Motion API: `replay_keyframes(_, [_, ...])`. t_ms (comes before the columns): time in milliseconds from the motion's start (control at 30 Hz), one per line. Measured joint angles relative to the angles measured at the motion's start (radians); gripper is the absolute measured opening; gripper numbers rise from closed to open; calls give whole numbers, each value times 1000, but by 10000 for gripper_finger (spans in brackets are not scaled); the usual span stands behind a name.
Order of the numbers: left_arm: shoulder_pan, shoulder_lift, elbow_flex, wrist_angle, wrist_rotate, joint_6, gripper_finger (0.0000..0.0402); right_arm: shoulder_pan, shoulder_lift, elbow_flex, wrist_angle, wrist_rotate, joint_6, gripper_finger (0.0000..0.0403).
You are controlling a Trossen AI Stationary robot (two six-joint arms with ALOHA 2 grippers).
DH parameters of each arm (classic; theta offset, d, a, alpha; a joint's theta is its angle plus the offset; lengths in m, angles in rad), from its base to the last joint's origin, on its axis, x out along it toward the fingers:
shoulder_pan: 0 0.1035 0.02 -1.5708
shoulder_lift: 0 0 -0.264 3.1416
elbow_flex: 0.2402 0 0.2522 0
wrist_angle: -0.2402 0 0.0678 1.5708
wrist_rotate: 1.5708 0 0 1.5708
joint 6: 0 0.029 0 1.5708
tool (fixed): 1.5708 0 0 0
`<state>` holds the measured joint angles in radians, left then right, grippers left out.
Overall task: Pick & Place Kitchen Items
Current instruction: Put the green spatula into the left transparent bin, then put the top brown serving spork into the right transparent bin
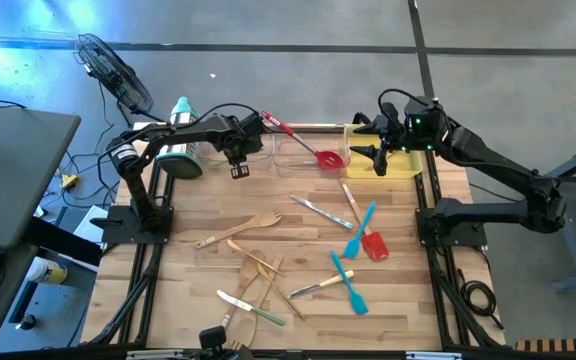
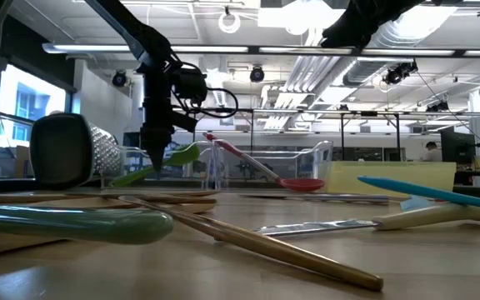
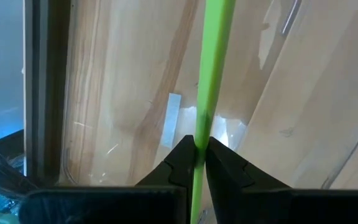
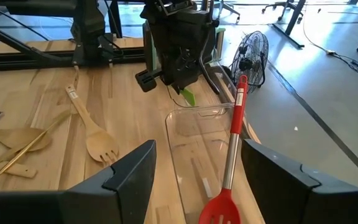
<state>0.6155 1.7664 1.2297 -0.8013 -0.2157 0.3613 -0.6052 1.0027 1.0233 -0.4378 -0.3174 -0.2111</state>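
My left gripper [image 1: 238, 152] is shut on a green spatula [image 2: 163, 162] over the left one of two clear trays [image 1: 298, 165], at the table's far side. A red slotted spoon [image 1: 303, 140] lies in the right clear tray, its handle leaning on the far left rim. My right gripper [image 1: 373, 152] is open and empty, hovering between the right clear tray and the yellow tray [image 1: 403, 168]. In the right wrist view, my right gripper [image 4: 197, 180] looks along the clear trays [image 4: 194, 134] toward the left gripper [image 4: 173, 56]. My left gripper pinches the green spatula's slim handle [image 3: 201, 127] between its two fingers. The fingers [image 2: 156, 142] come from above, pointing down, and lie across the handle. The spatula sits tilted in the hold, one end [image 2: 123, 177] low and the other [image 2: 190, 153] higher. I cannot tell whether the low end touches anything.
A steel grater with a teal handle [image 1: 180, 150] stands left of my left gripper. Several utensils lie loose on the near half of the table: a wooden fork [image 1: 238, 228], blue spatulas [image 1: 360, 228], a red spatula [image 1: 373, 243], knives [image 1: 318, 212] and wooden spoons [image 1: 263, 268].
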Motion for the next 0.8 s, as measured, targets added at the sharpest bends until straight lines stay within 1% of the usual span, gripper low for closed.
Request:
replay_keyframes(233, [0, 0, 0, 0, -1, -4, 28, 0, 0, 0, -2, -4, -3, 229])
replay_keyframes(333, [0, 0, 0, 7, -7, -35, 32, 0, 0, 0, -3, -4, -3, 229])
replay_keyframes(467, [0, 0, 0, 19, -26, -79, 51, 0, 0, 0, -3, -4, -3, 229])
replay_keyframes(633, [0, 0, 0, 19, -31, -82, 77, 0, 0, 0, -3, -3, -3, 229])
replay_keyframes(800, [0, 0, 0, 23, -57, -87, 88, 0, 0, 0, -3, 0, -3, 229])
